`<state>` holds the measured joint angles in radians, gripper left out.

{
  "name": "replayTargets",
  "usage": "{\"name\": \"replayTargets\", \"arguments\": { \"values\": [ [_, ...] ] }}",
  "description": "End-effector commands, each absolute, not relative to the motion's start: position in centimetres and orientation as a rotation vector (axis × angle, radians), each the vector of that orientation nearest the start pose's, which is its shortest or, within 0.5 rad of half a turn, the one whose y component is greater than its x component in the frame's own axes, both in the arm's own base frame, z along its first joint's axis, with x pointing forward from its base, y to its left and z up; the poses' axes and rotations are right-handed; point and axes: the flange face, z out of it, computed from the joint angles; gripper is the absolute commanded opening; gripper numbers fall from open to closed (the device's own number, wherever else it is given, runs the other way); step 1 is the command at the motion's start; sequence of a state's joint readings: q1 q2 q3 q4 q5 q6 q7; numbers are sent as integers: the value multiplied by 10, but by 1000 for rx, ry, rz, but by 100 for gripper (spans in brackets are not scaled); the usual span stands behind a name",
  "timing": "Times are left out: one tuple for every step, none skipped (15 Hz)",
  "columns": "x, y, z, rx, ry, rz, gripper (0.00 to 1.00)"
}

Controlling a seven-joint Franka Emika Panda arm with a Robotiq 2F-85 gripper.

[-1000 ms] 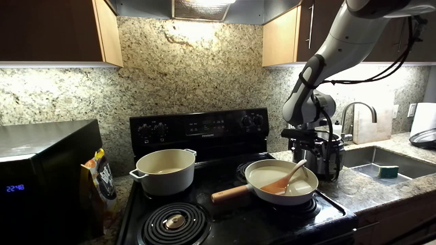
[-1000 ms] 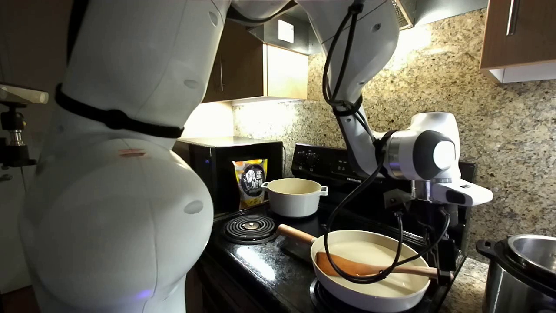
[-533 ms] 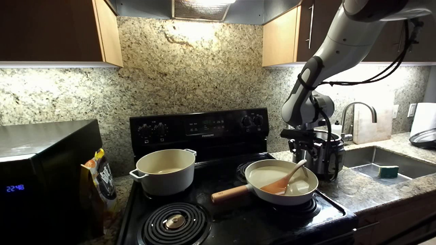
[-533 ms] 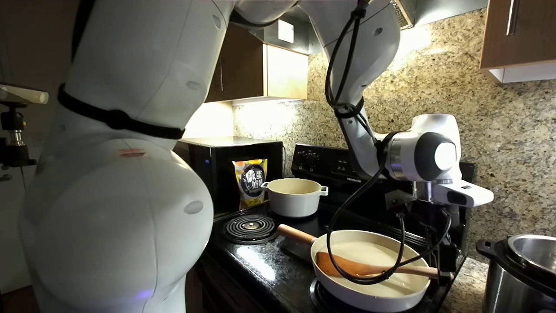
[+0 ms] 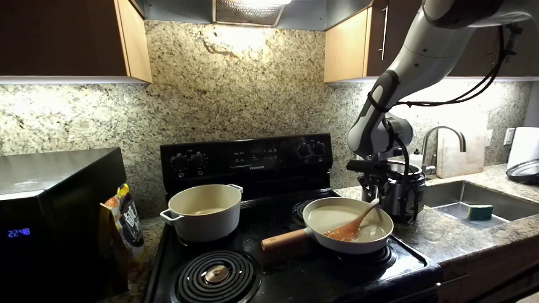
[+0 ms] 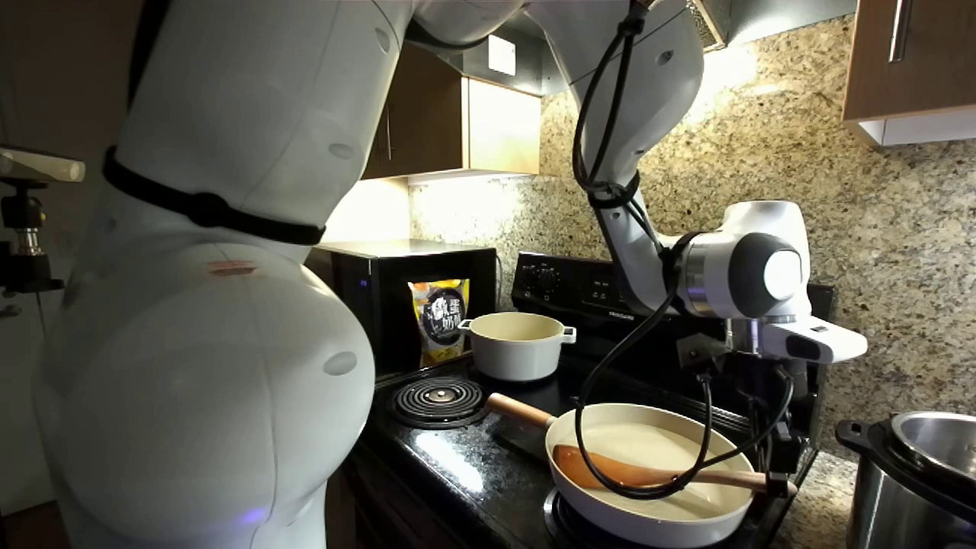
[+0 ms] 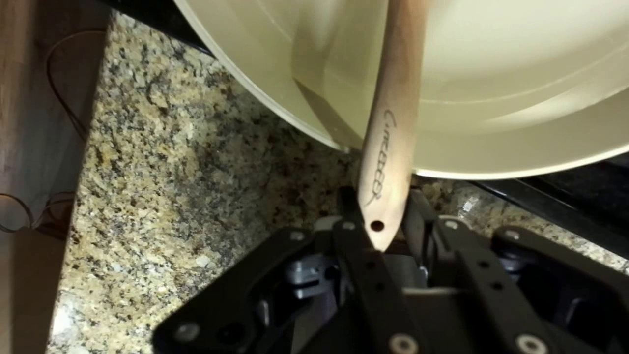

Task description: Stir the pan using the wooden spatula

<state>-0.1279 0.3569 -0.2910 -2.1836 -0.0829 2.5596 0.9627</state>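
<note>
The shallow cream-white pan (image 5: 326,215) sits on a stove burner, its wooden handle pointing away from my gripper; shiny reflections inside look like clear liquid. Inside it rests the wooden spatula (image 6: 568,460), orange-brown blade down against the pan floor and lighter handle leaning over the rim. In the wrist view the jaws of my gripper (image 7: 383,200) press from both sides on the handle's end, just outside the pan (image 7: 501,69). From an exterior view, the gripper (image 6: 778,482) stands beside the pan's rim at the handle tip. A hanging cable partly covers the blade there.
A deeper cream two-handled pot (image 5: 206,225) stands on the back burner. Beside my gripper is a shiny steel pot (image 6: 907,496) on the granite counter (image 7: 162,221). A snack bag (image 5: 131,223) leans by the microwave. The arm's black cable loops over the pan.
The fingers have shut onto the end of the spatula's handle. With that the spatula has turned slightly, its blade shifting a little and bright ripples showing around it. The arm has barely moved.
</note>
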Motion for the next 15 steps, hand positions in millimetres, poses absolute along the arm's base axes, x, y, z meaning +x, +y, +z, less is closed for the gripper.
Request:
{"name": "replayTargets", "arguments": {
  "values": [
    [516, -231, 236, -2614, 1969, -126, 7],
    [515, -232, 237, -2615, 1979, -129, 7],
    [515, -233, 238, -2617, 1990, -136, 7],
    [514, -234, 239, -2620, 2008, -145, 7],
    [513, -235, 240, -2625, 2020, -154, 7],
    [511, -236, 242, -2628, 2038, -167, 7],
    [510, -237, 244, -2635, 2051, -180, 7],
    [508, -239, 246, -2640, 2071, -195, 7],
    [507, -239, 248, -2647, 2089, -209, 7],
    [506, -239, 250, -2654, 2111, -227, 7],
    [506, -238, 252, -2662, 2129, -244, 7],
    [506, -237, 254, -2668, 2156, -269, 7],
    [508, -235, 256, -2675, 2176, -294, 7],
    [508, -233, 259, -2680, 2201, -322, 7],
    [510, -230, 263, -2685, 2224, -352, 7]
  ]
}}
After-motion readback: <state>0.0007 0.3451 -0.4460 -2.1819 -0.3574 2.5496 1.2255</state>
